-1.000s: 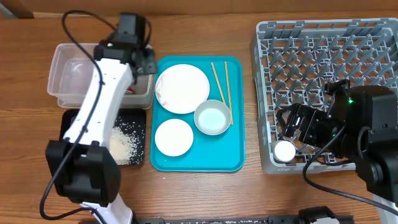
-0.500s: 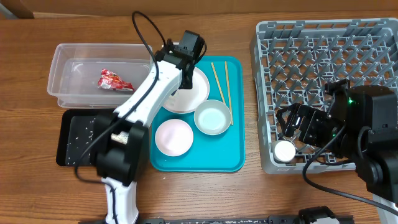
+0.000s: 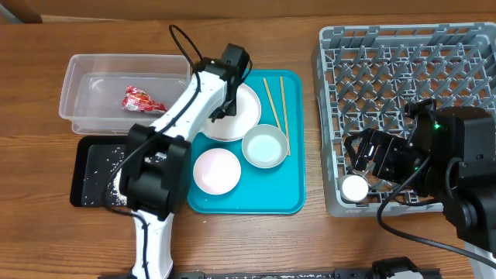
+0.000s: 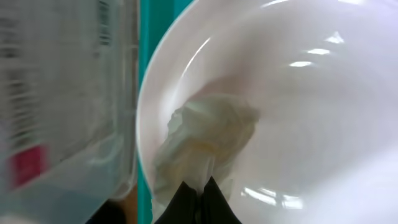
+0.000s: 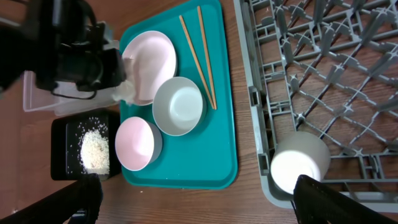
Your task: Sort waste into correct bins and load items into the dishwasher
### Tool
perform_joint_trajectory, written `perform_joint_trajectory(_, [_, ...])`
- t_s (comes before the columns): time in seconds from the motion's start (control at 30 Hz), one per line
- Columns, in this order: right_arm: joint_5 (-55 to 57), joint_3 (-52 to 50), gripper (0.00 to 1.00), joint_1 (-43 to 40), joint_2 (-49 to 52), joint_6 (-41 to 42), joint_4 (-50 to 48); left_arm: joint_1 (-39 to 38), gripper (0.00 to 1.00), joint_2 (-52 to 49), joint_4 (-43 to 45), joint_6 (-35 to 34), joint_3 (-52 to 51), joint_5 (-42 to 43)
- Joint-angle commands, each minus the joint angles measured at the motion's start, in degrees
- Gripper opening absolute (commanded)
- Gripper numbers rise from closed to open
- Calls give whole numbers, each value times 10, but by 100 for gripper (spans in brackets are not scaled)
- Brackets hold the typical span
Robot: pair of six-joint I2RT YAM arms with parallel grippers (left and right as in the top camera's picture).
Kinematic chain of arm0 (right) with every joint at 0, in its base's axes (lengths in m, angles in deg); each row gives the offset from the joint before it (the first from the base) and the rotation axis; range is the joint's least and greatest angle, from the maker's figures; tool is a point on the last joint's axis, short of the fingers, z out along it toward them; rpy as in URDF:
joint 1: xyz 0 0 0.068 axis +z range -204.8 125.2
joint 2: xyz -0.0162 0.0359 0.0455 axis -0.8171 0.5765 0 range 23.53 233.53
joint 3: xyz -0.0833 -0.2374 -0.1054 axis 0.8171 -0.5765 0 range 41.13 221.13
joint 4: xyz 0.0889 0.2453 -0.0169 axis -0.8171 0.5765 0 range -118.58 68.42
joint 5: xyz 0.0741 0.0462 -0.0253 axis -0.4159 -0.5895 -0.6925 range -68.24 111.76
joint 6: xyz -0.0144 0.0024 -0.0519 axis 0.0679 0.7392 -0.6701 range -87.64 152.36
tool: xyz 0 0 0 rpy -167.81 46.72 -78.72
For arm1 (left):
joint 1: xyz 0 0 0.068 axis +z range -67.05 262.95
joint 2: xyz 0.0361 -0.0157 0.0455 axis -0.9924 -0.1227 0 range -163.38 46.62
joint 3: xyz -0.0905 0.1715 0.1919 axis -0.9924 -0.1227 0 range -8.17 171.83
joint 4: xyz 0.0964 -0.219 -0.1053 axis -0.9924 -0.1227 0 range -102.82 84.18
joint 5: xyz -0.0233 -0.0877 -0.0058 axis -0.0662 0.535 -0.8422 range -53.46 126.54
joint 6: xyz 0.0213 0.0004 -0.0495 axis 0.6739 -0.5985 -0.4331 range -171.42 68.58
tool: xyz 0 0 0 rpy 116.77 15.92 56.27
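My left gripper point(image 4: 198, 185) is shut on a crumpled white tissue point(image 4: 208, 134) that lies on the large white plate point(image 4: 311, 112) at the tray's back left. In the overhead view this gripper point(image 3: 220, 112) reaches down onto that plate point(image 3: 246, 116). The red wrapper point(image 3: 142, 99) lies in the clear tub point(image 3: 77, 77). White rice point(image 5: 94, 151) is in the black tray point(image 5: 62, 134). My right gripper point(image 3: 364, 159) stands open over the front left corner of the grey dish rack point(image 3: 403, 77), just above the small white cup point(image 3: 355, 187) lying there.
On the teal tray point(image 3: 256, 198) are a smaller white plate point(image 3: 216, 170), a grey-blue bowl point(image 3: 264, 146) and two chopsticks point(image 3: 275, 105). The left arm stretches across the black tray and the tub's right end.
The left arm swung right from the clear tub to the large plate, leaving the red wrapper in the tub. Its jaws then closed on the tissue. The right arm stayed still.
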Motion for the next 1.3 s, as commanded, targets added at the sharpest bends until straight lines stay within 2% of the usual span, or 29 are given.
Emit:
perform_joint_trajectory(0.0, [5, 7, 100, -1, -2, -2, -3, 4, 4, 108, -23, 1, 54, 18])
perform_joint_trajectory(0.17, [5, 7, 100, -1, -2, -2, -3, 48, 4, 194, -20, 10, 54, -14])
perform_joint_trajectory(0.33, [5, 7, 100, -1, -2, -2, -3, 131, 5, 190, -18, 14, 50, -10])
perform_joint_trajectory(0.4, [5, 7, 100, -1, -2, -2, -3, 163, 27, 174, -19, 27, 49, 29])
perform_joint_trajectory(0.47, [5, 7, 100, -1, -2, -2, -3, 187, 46, 166, -24, 73, 49, 115])
perform_joint_trajectory(0.53, [5, 7, 100, -1, -2, -2, -3, 197, 54, 171, -43, 78, 52, 151])
perform_joint_trajectory(0.67, [5, 7, 100, -1, -2, -2, -3, 196, 62, 208, -91, 78, 80, 153])
perform_joint_trajectory(0.83, [5, 7, 100, -1, -2, -2, -3, 167, 67, 299, -155, 78, 115, 165])
perform_joint_trajectory(0.93, [5, 7, 100, -1, -2, -2, -3, 119, 73, 365, -191, 78, 117, 163])
perform_joint_trajectory(1.0, [5, 7, 100, -1, -2, -2, -3, 76, 86, 407, -219, 78, 117, 153])
perform_joint_trajectory(1.03, [5, 7, 100, -1, -2, -2, -3, 51, 98, 427, -230, 78, 117, 144])
perform_joint_trajectory(1.07, [5, 7, 100, -1, -2, -2, -3, 31, 100, 443, -238, 78, 117, 137])
perform_joint_trajectory(1.27, [5, 7, 100, -1, -2, -2, -3, -84, 100, 527, -254, 78, 117, 103])
